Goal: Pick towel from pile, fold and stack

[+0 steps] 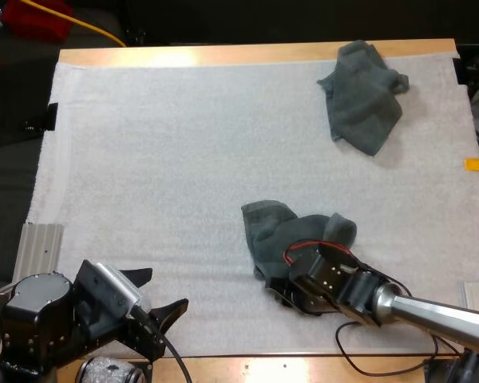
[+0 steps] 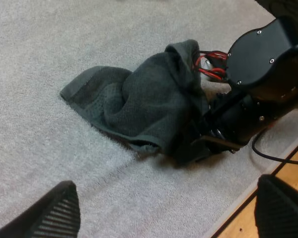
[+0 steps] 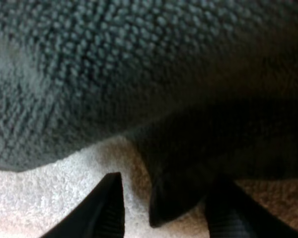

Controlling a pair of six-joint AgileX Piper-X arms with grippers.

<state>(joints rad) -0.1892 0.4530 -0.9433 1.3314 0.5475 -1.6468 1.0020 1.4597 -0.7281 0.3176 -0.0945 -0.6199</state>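
Grey-green towel point(image 1: 291, 231) crumpled on the mat point(image 1: 184, 159), near-middle. Right wrist view: right gripper point(image 3: 166, 198) parted astride its hem, seemingly not pinching; from above, its fingertips are hidden. Left gripper point(image 1: 166, 289) spread, empty. Another towel point(image 1: 363, 96) far right.

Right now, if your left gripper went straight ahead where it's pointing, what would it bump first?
Most likely the nearer crumpled towel: my left gripper, open, points across bare mat at it, with my right gripper at its edge. Depth is unclear.
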